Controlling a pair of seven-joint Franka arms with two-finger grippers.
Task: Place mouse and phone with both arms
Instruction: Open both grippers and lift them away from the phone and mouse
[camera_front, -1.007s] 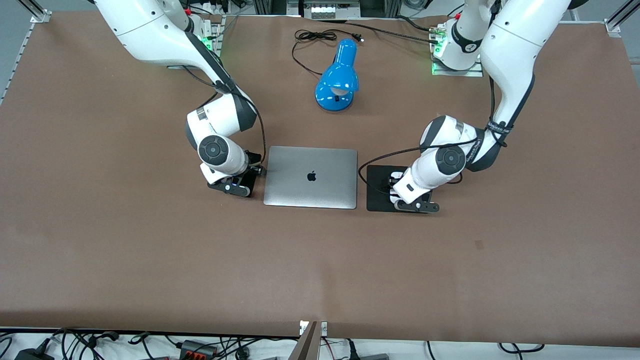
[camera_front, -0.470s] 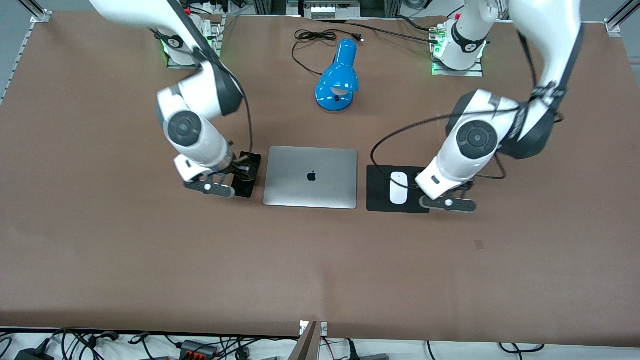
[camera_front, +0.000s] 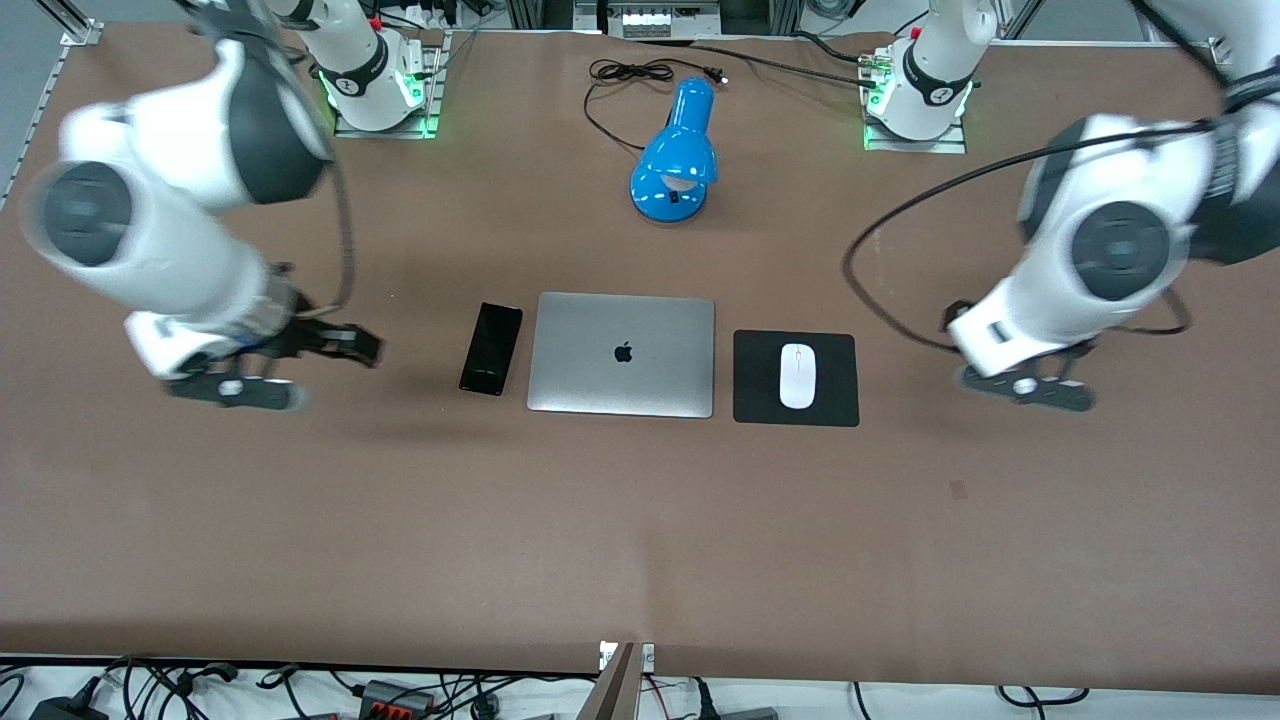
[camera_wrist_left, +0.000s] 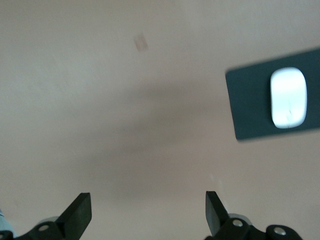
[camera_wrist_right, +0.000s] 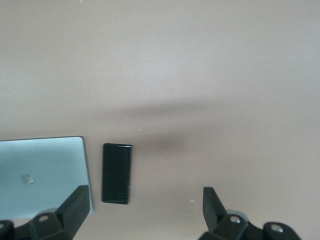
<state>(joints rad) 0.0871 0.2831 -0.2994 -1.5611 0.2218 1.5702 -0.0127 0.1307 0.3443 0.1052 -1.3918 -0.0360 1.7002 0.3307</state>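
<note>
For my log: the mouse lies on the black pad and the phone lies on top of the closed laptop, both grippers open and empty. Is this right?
Not quite. In the front view the phone lies on the table beside the laptop, not on it. The mouse is on the pad, and the left gripper and right gripper are open and empty.

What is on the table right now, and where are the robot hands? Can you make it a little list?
phone: flat on the table, beside the laptop, toward the right arm's end
laptop: closed, between phone and mouse pad
mouse: lying on the black mouse pad
lamp: blue, farther from the front camera than the laptop
right gripper: open, empty, over bare table near the phone
left gripper: open, empty, over bare table near the mouse pad
</note>
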